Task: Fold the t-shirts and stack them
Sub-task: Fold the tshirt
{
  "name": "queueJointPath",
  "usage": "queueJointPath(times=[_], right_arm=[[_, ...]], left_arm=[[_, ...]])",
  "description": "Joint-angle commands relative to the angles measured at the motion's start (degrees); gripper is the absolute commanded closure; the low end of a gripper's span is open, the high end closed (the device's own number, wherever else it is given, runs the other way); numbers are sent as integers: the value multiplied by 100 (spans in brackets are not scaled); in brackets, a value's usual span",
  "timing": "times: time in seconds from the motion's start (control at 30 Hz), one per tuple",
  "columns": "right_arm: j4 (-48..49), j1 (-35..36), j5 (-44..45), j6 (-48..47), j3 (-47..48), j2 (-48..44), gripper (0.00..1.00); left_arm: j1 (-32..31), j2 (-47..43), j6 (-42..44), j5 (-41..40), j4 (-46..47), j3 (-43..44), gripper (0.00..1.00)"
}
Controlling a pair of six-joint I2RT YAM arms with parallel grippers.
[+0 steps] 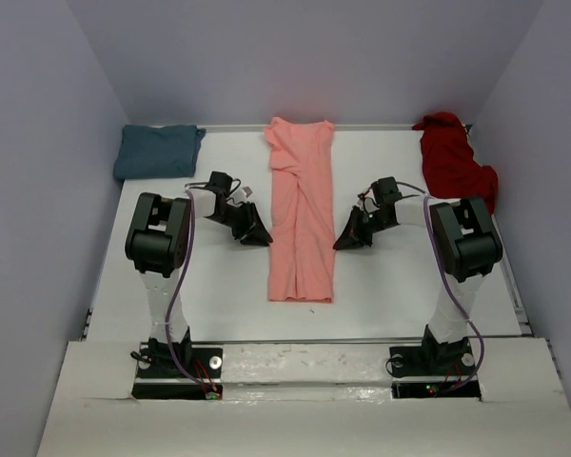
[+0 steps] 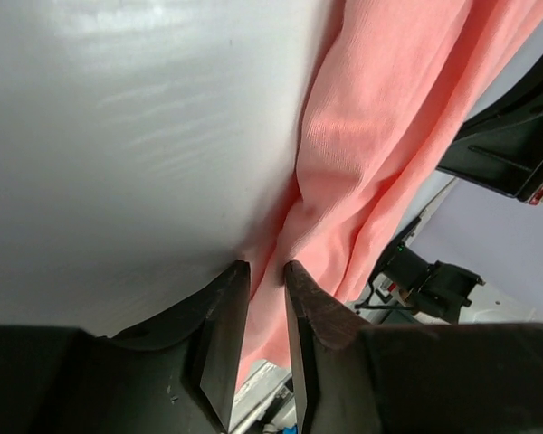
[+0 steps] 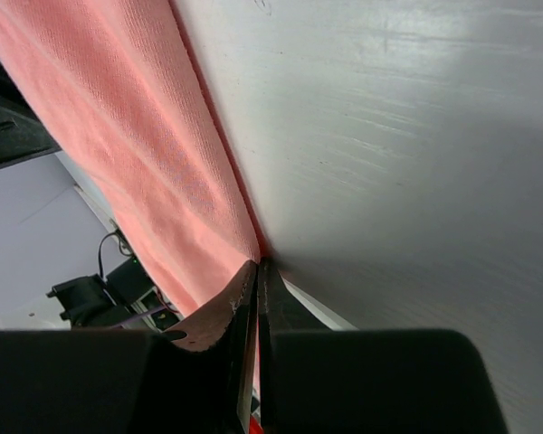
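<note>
The salmon-pink t-shirt [image 1: 300, 219] lies down the middle of the table as a long narrow strip, its sides folded in. My left gripper [image 1: 260, 235] is at the strip's left edge. In the left wrist view its jaws [image 2: 266, 267] stand a little apart, with pink cloth [image 2: 380, 136] showing in the gap. My right gripper [image 1: 344, 241] is at the strip's right edge. The right wrist view shows it [image 3: 258, 264] nearly closed on the hem of the pink cloth [image 3: 118, 117]. The teal t-shirt [image 1: 157, 150] lies folded at the back left. The dark red t-shirt [image 1: 454, 162] is crumpled at the back right.
The white table [image 1: 400, 286] has walls on three sides. The arms' bases stand on the raised near edge [image 1: 305, 362]. The other arm's dark body shows at the edge of each wrist view [image 2: 516, 136].
</note>
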Motion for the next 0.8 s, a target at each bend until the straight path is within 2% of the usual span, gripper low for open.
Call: queueJointPath(times=[0.0,0.1,0.13,0.17,0.3,0.37,0.63,0.77], right_arm=[[-323,-45,613,-313,-35,124,92],[-358,-45,613,-331,18,141,80],[-367,-45,604,-349,27,133,70],[-367,-45,561,-357,36,98,55],[-525,-45,613,-471,-34,-165,37],[-622,-45,465,-516,-192,-454,34],[-1289,-45,200,-814,-1018,-1440,34],[-1351,-45,42,-815,-1807,-2141,34]], left_arm=[[-93,52,299,-1247,-325,-636,60],[-190,-79,246,-1221,-264,-830,60],[-207,-97,237,-1212,-264,-865,60],[-216,-124,237,-1212,-273,-918,60],[-225,-360,255,-1291,-282,-1102,52],[-225,-728,211,-1282,-194,-1347,48],[-225,-1591,202,-1177,-26,-2332,47],[-243,-1916,176,-1072,70,-2833,47]])
